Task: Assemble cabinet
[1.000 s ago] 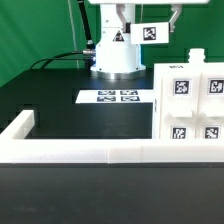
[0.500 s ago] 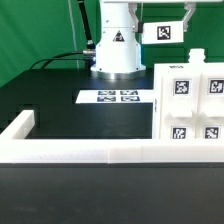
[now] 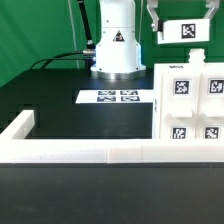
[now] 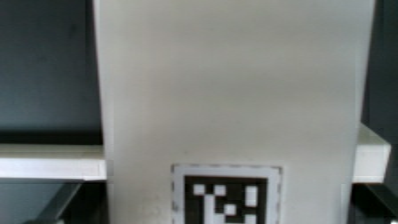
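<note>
Jaws closed on a white cabinet panel (image 3: 186, 30). Fingertips are held well apart by the panel's width, and the panel hangs clear in the air under the gripper (image 3: 180, 8), i.e. it's gripped. Ext. view: panel sits approx 1 o'clock, slightly tilted, w/ its black-and-white tag (image 3: 188, 31) facing the cam. Wrist view: same panel (image 4: 214, 90) fills the middle as a tall white strip w/ a tag (image 4: 228, 196) near one end; dark fingers seen at both lower corners.

Directly below in ext. view, approx 3 o'clock, the cabinet body (image 3: 190, 105) rests on the black table (image 3: 50, 100). It's a boxy white block w/ several tags on its front face. Panel is above it, apart, not touching.

Marker board (image 3: 118, 97) lies flat mid-frame, just beside the body on its 9 o'clock side. Arm base (image 3: 115, 50) stands at 12 o'clock behind the board, w/ a black cable (image 3: 60, 58) running off toward 10 o'clock. White border rail (image 3: 90, 152) runs across the 6 o'clock side & turns back at approx 8 o'clock. The body's near edge comes right up to it. Green backdrop (image 3: 30, 30) behind.

Wrist view bkgd: dark table & a pale band (image 4: 45, 160), too blurred to name.
</note>
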`<move>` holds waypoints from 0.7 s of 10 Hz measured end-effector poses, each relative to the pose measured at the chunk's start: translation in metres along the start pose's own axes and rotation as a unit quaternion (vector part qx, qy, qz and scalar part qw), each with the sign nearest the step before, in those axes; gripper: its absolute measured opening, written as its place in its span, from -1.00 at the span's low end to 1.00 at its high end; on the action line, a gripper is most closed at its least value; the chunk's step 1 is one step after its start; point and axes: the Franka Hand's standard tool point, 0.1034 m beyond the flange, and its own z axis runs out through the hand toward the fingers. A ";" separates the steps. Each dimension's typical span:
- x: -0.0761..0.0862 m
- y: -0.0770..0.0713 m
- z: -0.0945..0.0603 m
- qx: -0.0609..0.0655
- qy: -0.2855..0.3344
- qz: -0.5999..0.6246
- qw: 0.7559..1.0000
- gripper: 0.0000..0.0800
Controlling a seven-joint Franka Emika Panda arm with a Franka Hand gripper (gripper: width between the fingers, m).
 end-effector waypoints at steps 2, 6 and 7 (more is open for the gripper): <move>0.011 -0.011 0.003 -0.001 0.004 -0.008 1.000 0.40; 0.020 -0.010 0.007 -0.003 0.006 -0.015 1.000 0.40; 0.023 -0.009 0.007 -0.003 0.006 -0.024 1.000 0.40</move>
